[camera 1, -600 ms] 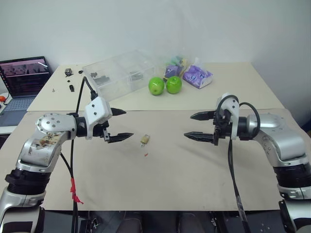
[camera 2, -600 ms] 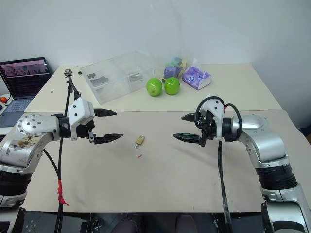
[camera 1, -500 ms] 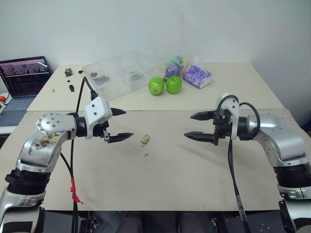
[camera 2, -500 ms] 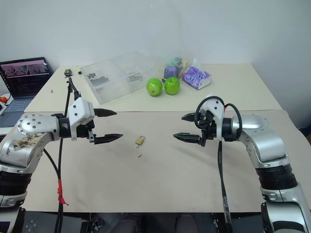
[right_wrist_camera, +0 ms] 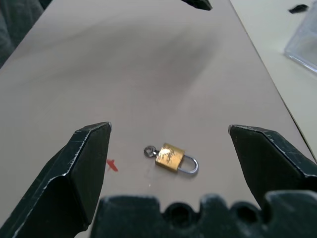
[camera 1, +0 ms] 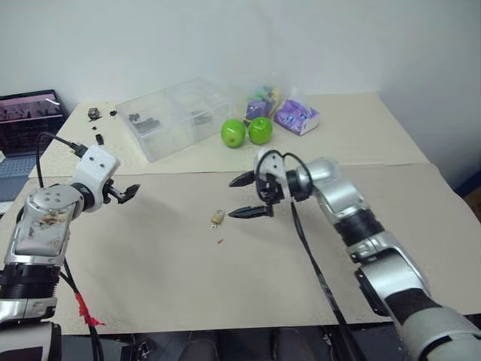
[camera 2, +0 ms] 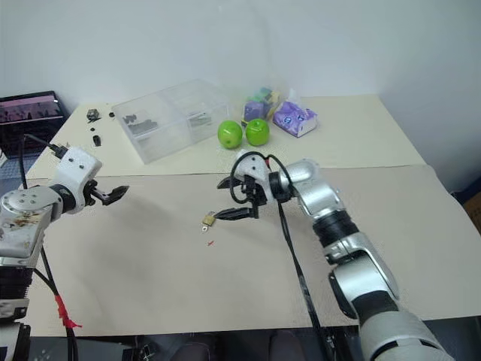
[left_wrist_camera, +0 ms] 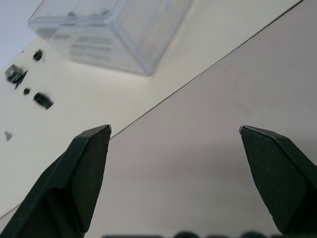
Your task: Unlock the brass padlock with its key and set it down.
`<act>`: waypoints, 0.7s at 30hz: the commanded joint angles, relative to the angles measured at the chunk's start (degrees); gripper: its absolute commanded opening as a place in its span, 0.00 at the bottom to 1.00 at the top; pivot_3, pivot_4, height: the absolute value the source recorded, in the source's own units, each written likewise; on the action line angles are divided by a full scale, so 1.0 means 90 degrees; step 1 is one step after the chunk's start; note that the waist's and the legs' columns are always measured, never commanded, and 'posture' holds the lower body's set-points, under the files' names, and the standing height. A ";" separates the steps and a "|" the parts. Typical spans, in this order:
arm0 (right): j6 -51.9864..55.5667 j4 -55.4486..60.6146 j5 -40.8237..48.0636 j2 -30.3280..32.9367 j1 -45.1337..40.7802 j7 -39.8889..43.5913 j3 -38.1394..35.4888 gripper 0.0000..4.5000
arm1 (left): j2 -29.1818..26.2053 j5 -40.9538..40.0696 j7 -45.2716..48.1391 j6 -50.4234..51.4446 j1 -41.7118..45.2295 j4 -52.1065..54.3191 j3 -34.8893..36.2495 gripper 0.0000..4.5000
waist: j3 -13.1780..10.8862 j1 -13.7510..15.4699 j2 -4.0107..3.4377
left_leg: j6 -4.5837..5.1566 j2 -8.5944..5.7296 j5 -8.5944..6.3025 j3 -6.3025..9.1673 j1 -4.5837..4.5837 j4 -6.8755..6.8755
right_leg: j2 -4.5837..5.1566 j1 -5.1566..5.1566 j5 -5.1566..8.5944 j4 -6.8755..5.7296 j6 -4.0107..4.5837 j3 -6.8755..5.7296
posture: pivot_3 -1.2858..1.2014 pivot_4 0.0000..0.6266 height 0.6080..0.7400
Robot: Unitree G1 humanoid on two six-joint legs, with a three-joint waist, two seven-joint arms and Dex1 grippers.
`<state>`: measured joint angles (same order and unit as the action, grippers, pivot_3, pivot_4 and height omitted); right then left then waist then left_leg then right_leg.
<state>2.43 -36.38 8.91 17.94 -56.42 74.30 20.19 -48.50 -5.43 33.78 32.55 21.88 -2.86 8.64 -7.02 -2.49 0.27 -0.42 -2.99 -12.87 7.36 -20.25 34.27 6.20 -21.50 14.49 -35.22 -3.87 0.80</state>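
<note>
Brass padlock (right_wrist_camera: 171, 157), one: lies flat on the tan mat (camera 1: 188, 286) of the bench (camera 1: 353, 131), just ahead of and below the right gripper (camera 1: 249, 195), framed between its two fingers in the right wrist view. Silvery shackle appears seated in the body; judged not yet unlocked. A small dark ring with a stub, probably the key (right_wrist_camera: 149, 150), sits at the end opposite the shackle, touching or entering the body; cannot tell which.

Red sliver (right_wrist_camera: 112, 165), one: on the mat just beside the padlock, nearer the right gripper's finger on that side; not part of the task.

Right gripper, one: fingers spread wide, nothing between them, pointing across the bench toward the padlock and tilted slightly down. Judged an approach posture, the wide spread leaving room to straddle so small a body.

Left gripper (camera 1: 124, 193), one: fingers spread, empty, well apart from the padlock, hanging over the mat's far edge. Judged to be waiting its turn, since the unlocking needs one gripper on the body and one on the key.

Clear plastic box (camera 1: 176, 114), one: ahead of the left gripper, with small dark parts inside.

Green apples (camera 1: 246, 131), two: touching, beyond the right gripper.

Loose dark bits (left_wrist_camera: 43, 100), several: on the bare bench beside the box.
</note>
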 commanded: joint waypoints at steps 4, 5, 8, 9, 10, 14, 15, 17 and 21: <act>-0.1600 -0.1939 -0.0705 -0.0772 -0.0813 0.0315 0.0152 1.00 | 0.0170 -0.0116 -0.0451 0.0569 -0.0549 0.1074 0.0665 0.98 | 0.0002 -0.0012 0.0002 | -0.0019 0.0005 0.0003 0.0009 0.0002 -0.0004 | 0.0000 -0.0009 -0.0006 -0.0006 0.0010 0.0001 | 0.52 0.24 1.00; -0.1750 -0.2168 -0.0798 -0.0878 -0.0866 0.0314 0.0170 1.00 | 0.0194 -0.0128 -0.0483 0.0623 -0.0614 0.1170 0.0715 0.98 | 0.0002 -0.0021 0.0003 | -0.0020 0.0006 0.0003 0.0006 0.0003 -0.0007 | 0.0000 -0.0013 -0.0009 -0.0009 0.0015 0.0003 | 0.52 0.24 1.00; -0.2175 -0.2770 -0.1107 -0.1113 -0.0963 0.0312 0.0206 1.00 | 0.0215 -0.0137 -0.0581 0.0723 -0.0783 0.1417 0.0841 0.98 | 0.0003 -0.0031 0.0005 | -0.0043 0.0007 0.0016 0.0006 0.0002 -0.0018 | 0.0000 -0.0037 -0.0013 -0.0030 0.0022 0.0004 | 0.52 0.24 1.00; -0.2273 -0.2937 -0.1189 -0.1178 -0.0991 0.0309 0.0196 1.00 | 0.0223 -0.0158 -0.0603 0.0769 -0.0850 0.1512 0.0893 0.98 | 0.0004 -0.0030 0.0006 | -0.0046 0.0007 0.0018 0.0003 0.0002 -0.0021 | 0.0000 -0.0047 -0.0014 -0.0045 0.0022 0.0005 | 0.52 0.24 1.00; -0.2367 -0.3100 -0.1275 -0.1240 -0.1027 0.0271 0.0184 1.00 | 0.0244 -0.0185 -0.0629 0.0822 -0.0910 0.1596 0.0959 0.98 | 0.0005 -0.0032 0.0007 | -0.0047 0.0007 0.0018 0.0001 0.0002 -0.0021 | 0.0000 -0.0057 -0.0014 -0.0058 0.0022 0.0005 | 0.52 0.24 1.00; -0.2594 -0.3597 -0.1529 -0.1417 -0.1237 -0.0065 0.0054 1.00 | 0.0260 -0.0220 -0.0666 0.0917 -0.1086 0.1774 0.1099 0.98 | 0.0005 -0.0050 0.0007 | -0.0055 0.0008 0.0024 0.0006 0.0006 -0.0037 | -0.0006 -0.0070 -0.0020 -0.0064 0.0031 0.0004 | 0.52 0.24 1.00; -0.2597 -0.3720 -0.1576 -0.1461 -0.1330 -0.0209 0.0003 1.00 | 0.0271 -0.0228 -0.0677 0.0939 -0.1119 0.1802 0.1134 0.98 | 0.0006 -0.0062 0.0007 | -0.0056 0.0010 0.0024 0.0006 0.0007 -0.0038 | -0.0009 -0.0070 -0.0021 -0.0064 0.0033 0.0004 | 0.52 0.24 1.00; -0.2567 -0.3903 -0.1637 -0.1514 -0.1503 -0.0389 -0.0095 1.00 | 0.0287 -0.0233 -0.0684 0.0967 -0.1163 0.1869 0.1159 0.98 | 0.0005 -0.0107 0.0007 | -0.0057 0.0012 0.0024 0.0006 0.0008 -0.0040 | -0.0011 -0.0072 -0.0022 -0.0064 0.0035 0.0005 | 0.52 0.24 1.00; -0.2412 -0.4032 -0.1562 -0.1487 -0.1806 -0.0362 -0.0378 1.00 | 0.0386 -0.0489 -0.0453 0.0712 -0.1143 0.2114 0.1160 0.98 | 0.0006 -0.0151 0.0009 | -0.0058 0.0012 0.0024 0.0007 0.0008 -0.0042 | -0.0011 -0.0072 -0.0023 -0.0063 0.0036 0.0005 | 0.52 0.24 1.00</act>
<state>-19.42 -72.89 -6.10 4.69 -70.39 70.96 18.99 -44.99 -8.34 28.73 40.96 10.93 12.99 17.11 -6.97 -3.85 0.34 -0.96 -2.89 -12.66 7.43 -20.19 33.90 6.11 -22.15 14.28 -35.79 -3.54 0.85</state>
